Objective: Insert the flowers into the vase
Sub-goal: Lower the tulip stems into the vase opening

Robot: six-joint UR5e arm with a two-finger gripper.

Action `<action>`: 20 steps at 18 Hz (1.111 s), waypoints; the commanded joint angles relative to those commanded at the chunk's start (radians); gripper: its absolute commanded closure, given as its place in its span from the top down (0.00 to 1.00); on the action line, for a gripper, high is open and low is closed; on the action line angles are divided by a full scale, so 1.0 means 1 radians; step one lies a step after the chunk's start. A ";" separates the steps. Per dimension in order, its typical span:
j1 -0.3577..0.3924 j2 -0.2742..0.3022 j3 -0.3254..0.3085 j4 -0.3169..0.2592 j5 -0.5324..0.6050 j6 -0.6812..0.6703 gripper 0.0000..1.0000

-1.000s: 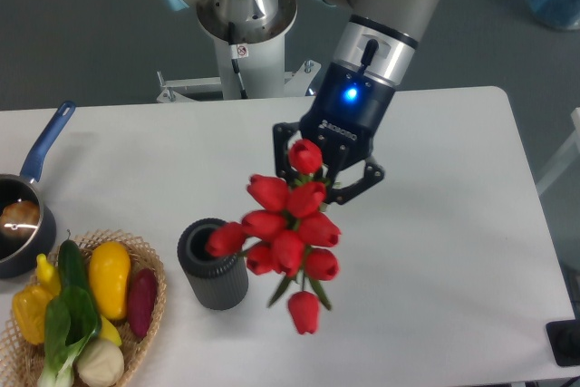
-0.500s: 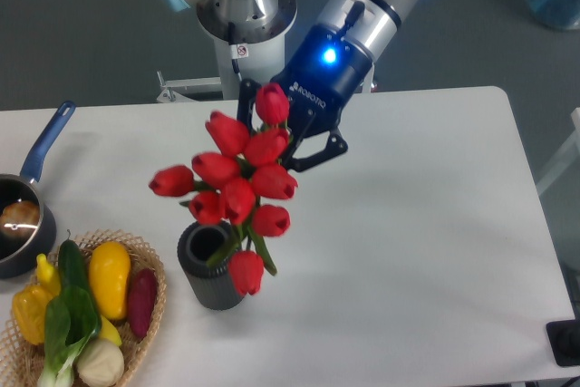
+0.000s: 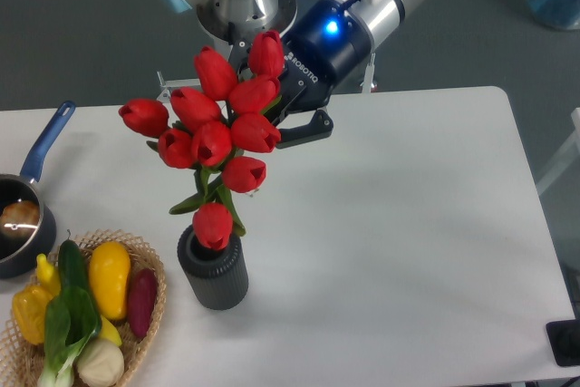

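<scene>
The hand point(image 3: 272, 111), clenched around the flowers point(image 3: 213, 129), is swinging them from mid-frame toward upper left, now positioning the lowest bloom over the vase point(image 3: 213, 269), lower left on the worktop point(image 3: 408, 224).

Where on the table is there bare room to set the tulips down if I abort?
Free: the whole stretch of table right of the vase, and the strip behind the vase. Crowded: the left edge, with the saucepan and vegetable basket, left of the tulips.
</scene>
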 joint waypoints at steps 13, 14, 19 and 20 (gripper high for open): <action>-0.040 -0.072 -0.003 0.000 -0.074 0.112 0.03; -0.041 -0.078 0.005 0.000 -0.075 0.114 0.03; -0.066 -0.095 0.005 -0.002 -0.078 0.114 0.03; -0.077 -0.095 0.002 -0.002 -0.080 0.114 0.03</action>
